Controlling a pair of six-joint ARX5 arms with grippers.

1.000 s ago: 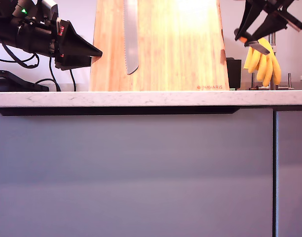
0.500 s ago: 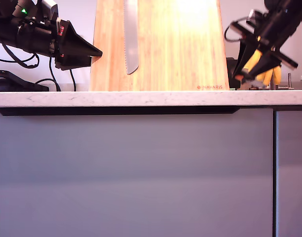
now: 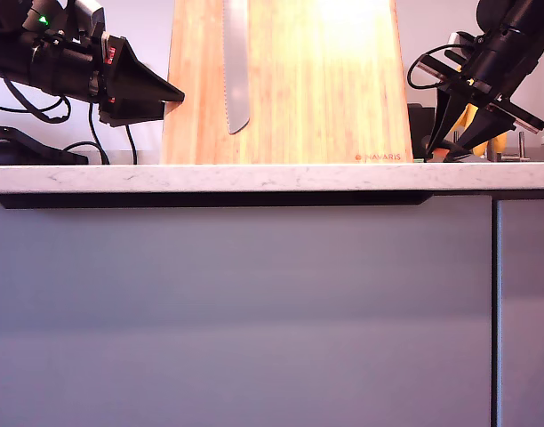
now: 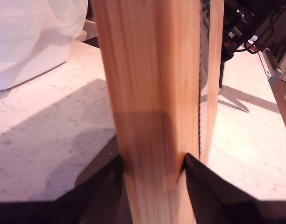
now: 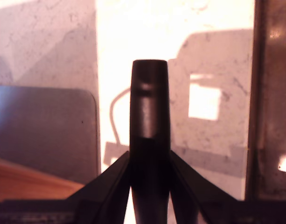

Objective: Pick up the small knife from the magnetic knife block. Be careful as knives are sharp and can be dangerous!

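Observation:
The magnetic knife block [image 3: 316,89] stands upright on the counter as a wide bamboo slab. A long serrated blade [image 3: 236,71] clings to its face. My first gripper [image 3: 170,96] is shut on the block's edge at the exterior view's left; the first wrist view shows its jaws pinching the wood [image 4: 147,84]. My second gripper [image 3: 454,147] hangs low over the counter at the exterior view's right, beside the block. It is shut on the small knife's black handle [image 5: 149,102]. The knife's blade is hidden.
A black container [image 3: 420,129] and a bunch of yellow bananas [image 3: 470,114] stand behind my second gripper. A white bag [image 4: 35,37] sits on the marble counter [image 3: 254,178]. A dark mat [image 5: 45,126] lies under my second gripper. Cables trail at the exterior view's left.
My second gripper has dropped from high at the exterior view's right down to counter level beside the block. My first gripper and the block have not moved.

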